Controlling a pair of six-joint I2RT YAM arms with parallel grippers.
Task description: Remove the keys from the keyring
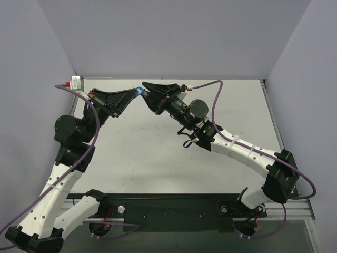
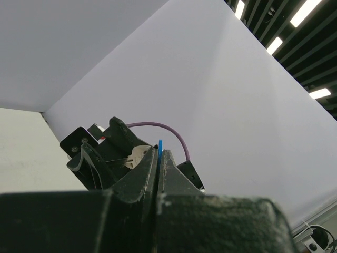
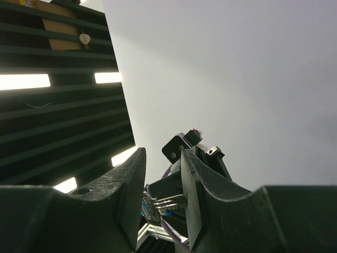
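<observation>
Two claws meet tip to tip above the far part of the tabletop (image 1: pixel 158 158), with the task's small hardware caught between them. The left claw (image 2: pixel 158 154) is pressed fully together on the keyring's blue tag (image 2: pixel 160 144). Only a thin bright sliver of that flat plastic oblong sticks up out of the seam between the two fingers (image 2: pixel 138 182). These are matte black, wedge-shaped, and scuffed with pale scratches along their edges.

The right claw (image 3: pixel 162 154) faces it, its fingers a narrow gap apart. In that gap lies the key (image 3: pixel 169 200), a slim silver metal piece with a dull shine that reaches across to the inner face of one finger. Whether the claw is pinching it cannot be told. At the key's other end sits its broad (image 3: pixel 149 203), flat metal head, with a touch of blue just below it. From overhead, the tag shows only as a small blue speck (image 1: pixel 139 90) where the two black tips converge, held off the surface.

Farther out, a purple cable (image 1: pixel 202 84) curves off the right arm's wrist. The arms have black joints and white lower links, and the tabletop under them is pale, smooth and matte, enclosed by plain light-grey walls (image 1: pixel 174 37).
</observation>
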